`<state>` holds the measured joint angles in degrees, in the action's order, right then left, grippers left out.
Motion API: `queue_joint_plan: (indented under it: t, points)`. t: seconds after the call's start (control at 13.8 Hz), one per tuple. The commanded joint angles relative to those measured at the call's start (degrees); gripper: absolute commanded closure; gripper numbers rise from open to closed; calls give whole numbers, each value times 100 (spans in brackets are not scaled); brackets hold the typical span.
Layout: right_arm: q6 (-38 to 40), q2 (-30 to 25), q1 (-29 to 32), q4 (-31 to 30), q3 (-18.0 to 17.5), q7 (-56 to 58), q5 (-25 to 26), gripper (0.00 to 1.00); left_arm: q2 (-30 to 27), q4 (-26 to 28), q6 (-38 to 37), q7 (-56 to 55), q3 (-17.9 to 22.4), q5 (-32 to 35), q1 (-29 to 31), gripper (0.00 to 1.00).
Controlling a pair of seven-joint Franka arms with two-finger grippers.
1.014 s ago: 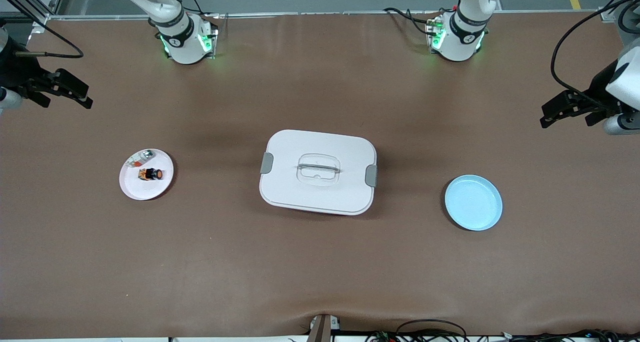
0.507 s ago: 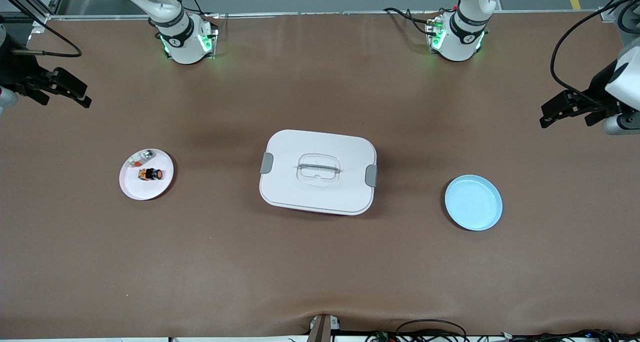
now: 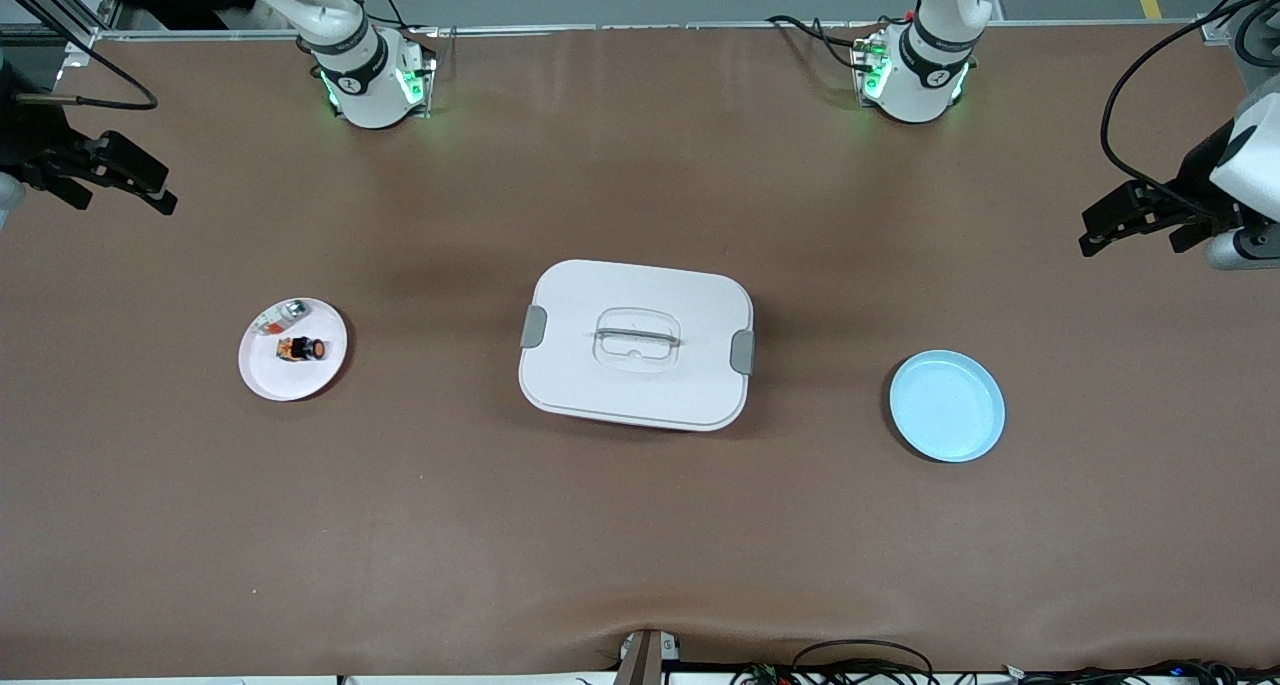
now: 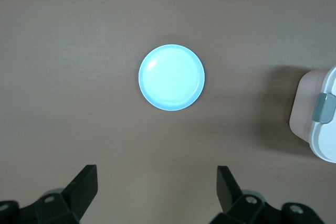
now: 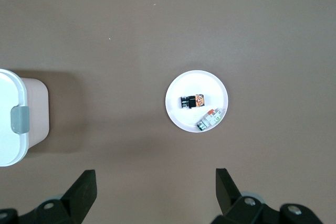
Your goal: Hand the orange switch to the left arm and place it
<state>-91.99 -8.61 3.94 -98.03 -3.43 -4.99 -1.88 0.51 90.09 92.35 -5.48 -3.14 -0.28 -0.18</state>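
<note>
My right fingers [image 3: 125, 175] and left fingers [image 3: 1135, 220] are wide open and empty, so I should lower the right ones straight onto the orange switch [image 3: 303, 348], staying far from the box [image 3: 636, 345].

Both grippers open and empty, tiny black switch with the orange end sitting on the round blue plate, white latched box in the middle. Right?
Not quite: the tiny black switch with the orange end lies on the round pink plate, as the right wrist view shows. The round blue plate holds nothing. Left gripper and right gripper are open and empty; the white latched box is central.
</note>
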Motion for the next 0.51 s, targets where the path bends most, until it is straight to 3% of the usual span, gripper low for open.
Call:
queue_joint_plan:
  t: [0.0,0.43]
  points:
    - [76,35,80,143,-53,51,-6,0,36,-105,-120,117,-3,2,-8,0]
    - [357,114,98,161,-44,51,-6,0,36,-105,-147,117,-3,2,-25,0]
